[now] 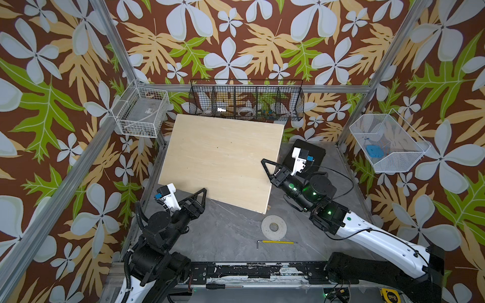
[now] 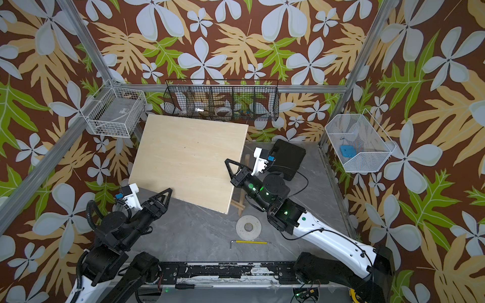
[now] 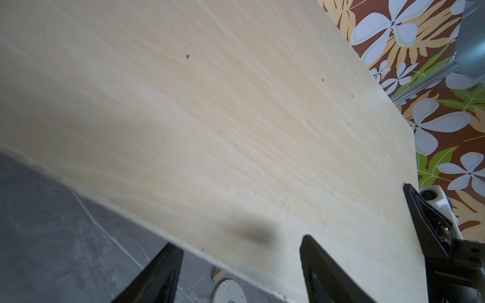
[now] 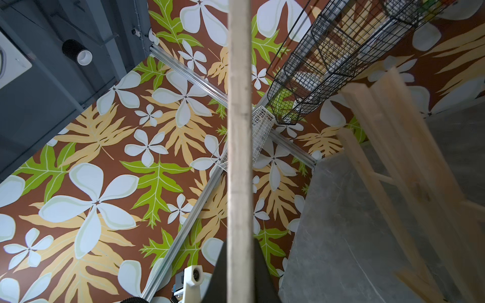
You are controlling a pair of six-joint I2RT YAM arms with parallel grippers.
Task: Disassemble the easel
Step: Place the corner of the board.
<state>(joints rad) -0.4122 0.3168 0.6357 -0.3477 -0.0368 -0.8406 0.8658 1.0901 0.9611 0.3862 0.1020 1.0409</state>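
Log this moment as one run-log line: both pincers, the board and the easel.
left pincer: open at near edge of plywood board | right pincer: shut on board's side edge | easel: partly hidden under board, not gripped

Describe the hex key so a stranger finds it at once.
Start at the big pale plywood board over the grey tabletop. Off its near corner lies a white tape roll; just nearer the robot lies the hex key, the only thin L-shaped rod, yellow-sleeved.
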